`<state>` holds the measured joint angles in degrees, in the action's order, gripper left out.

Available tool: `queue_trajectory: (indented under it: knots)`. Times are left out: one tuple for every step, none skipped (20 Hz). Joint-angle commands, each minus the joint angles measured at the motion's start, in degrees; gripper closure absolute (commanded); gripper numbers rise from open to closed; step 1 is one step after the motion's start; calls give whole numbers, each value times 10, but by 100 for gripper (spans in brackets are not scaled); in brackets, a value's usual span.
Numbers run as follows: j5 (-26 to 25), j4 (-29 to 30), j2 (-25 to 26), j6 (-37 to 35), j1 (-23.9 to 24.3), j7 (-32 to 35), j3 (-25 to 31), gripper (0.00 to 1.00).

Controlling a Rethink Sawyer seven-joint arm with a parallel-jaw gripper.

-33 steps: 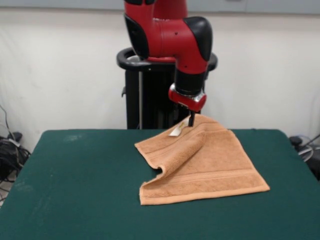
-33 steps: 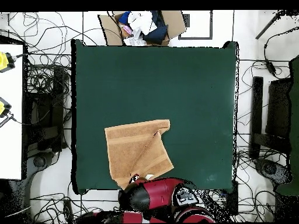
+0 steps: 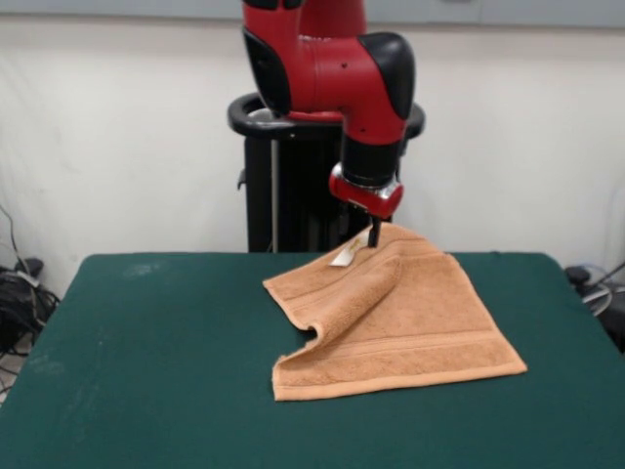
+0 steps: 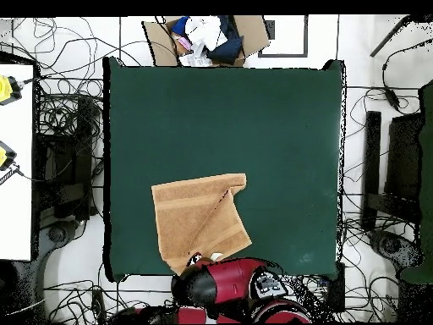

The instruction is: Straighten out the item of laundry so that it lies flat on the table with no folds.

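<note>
The orange-tan towel (image 3: pixel 400 313) lies on the dark green table (image 3: pixel 146 371) toward the robot's side. Its far corner with the white label (image 3: pixel 345 256) is lifted off the table. A fold runs along its left part, doubled over the rest. My gripper (image 3: pixel 372 236) hangs at that lifted corner and is shut on the towel there. In the overhead view the towel (image 4: pixel 199 216) sits near the table's (image 4: pixel 279 135) bottom edge, and the arm's red body (image 4: pixel 224 288) hides the gripper.
The black pedestal (image 3: pixel 283 186) stands behind the table's far edge. A cardboard box with cloth items (image 4: pixel 211 38) sits beyond the table's top edge in the overhead view. Cables (image 4: pixel 63 110) lie on the floor around the table.
</note>
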<state>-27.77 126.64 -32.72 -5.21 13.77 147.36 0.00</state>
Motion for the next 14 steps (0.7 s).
queue_trajectory:
  knots:
    - [30, -78, -196, -134, -10, -47, 3, 0]
    - [33, -79, -201, -142, -13, -50, 0, 0]
    - [34, -79, -205, -150, -14, -53, -1, 0]
    - [34, -81, -207, -154, -17, -55, -3, 0]
    - [32, -83, -208, -155, -19, -56, -5, 0]
    - [32, -84, -206, -154, -17, -57, -3, 0]
    - [30, -85, -201, -148, -13, -57, 2, 0]
    - [29, -85, -197, -142, -9, -57, 6, 0]
    - [30, -83, -193, -136, -4, -54, 11, 0]
    - [29, -83, -189, -127, -8, -45, 7, 0]
    - [30, -82, -190, -125, -17, -38, -3, 0]
    - [31, -80, -192, -123, -25, -32, -12, 0]
    - [32, -80, -197, -130, -32, -30, -20, 0]
    - [32, -80, -202, -137, -33, -35, -21, 0]
